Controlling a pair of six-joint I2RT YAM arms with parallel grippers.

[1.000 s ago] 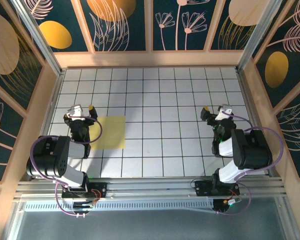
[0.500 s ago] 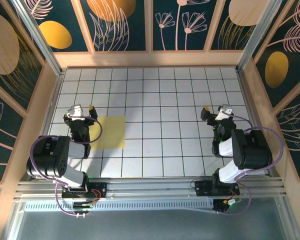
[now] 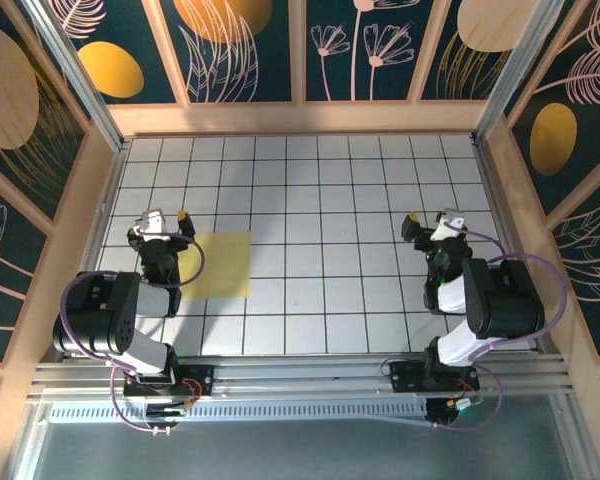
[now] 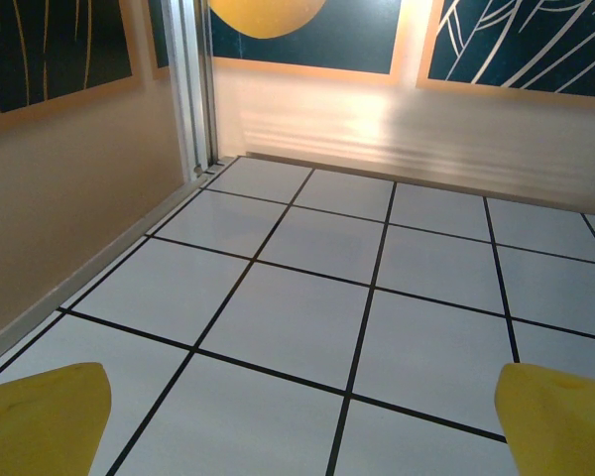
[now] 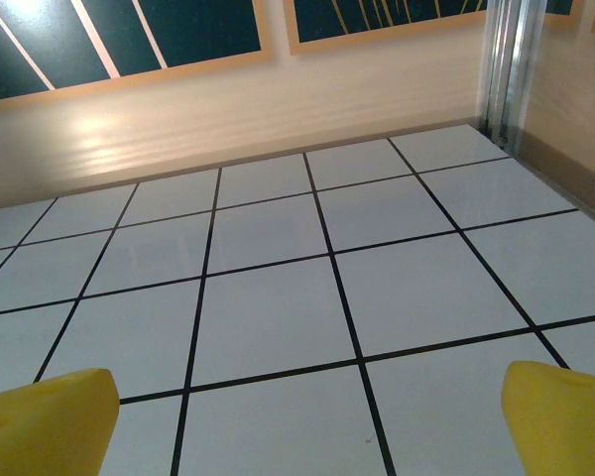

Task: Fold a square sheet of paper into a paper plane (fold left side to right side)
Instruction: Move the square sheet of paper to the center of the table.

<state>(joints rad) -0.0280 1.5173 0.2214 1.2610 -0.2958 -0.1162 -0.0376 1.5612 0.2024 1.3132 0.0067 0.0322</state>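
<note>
The square sheet of paper (image 3: 220, 265) lies flat and unfolded near the left edge of the tabletop (image 3: 320, 190), beside the wide-spread left gripper (image 3: 158, 225); the right gripper (image 3: 435, 221), equally spread, sits near the right edge.

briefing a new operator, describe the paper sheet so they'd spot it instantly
On the white gridded table, look at the left half, just right of the left gripper. The square sheet of paper lies flat and unfolded there. It is plain yellow on the tiles, unlike the orange-yellow ovals painted on the wall panels.
</note>
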